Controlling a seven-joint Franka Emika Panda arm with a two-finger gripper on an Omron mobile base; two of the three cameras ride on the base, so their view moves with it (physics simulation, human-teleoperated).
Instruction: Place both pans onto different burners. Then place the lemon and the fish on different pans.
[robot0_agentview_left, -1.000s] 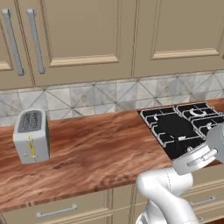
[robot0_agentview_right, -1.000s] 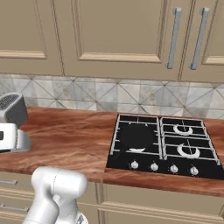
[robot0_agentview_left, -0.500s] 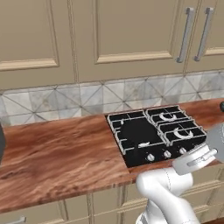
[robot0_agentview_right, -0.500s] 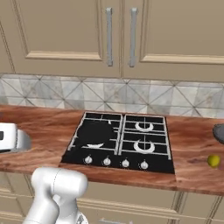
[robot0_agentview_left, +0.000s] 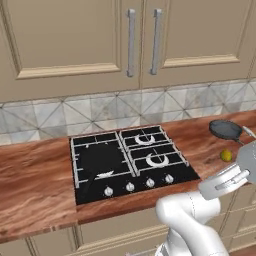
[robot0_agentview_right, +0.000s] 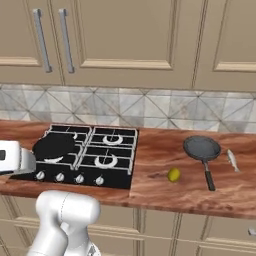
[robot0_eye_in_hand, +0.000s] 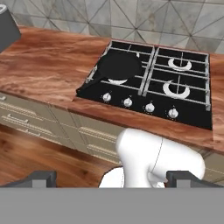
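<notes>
The base has driven right along the bench, bringing the hob centre and the grey pan, lemon and fish into sight. Black pan sits on a burner. Claw wide open, empty.

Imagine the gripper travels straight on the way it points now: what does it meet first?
Probably the robot's own white body, which sits centre-bottom in the hand view between the open gripper and the hob. Past that lie the cabinet fronts; depth is unclear.
</notes>
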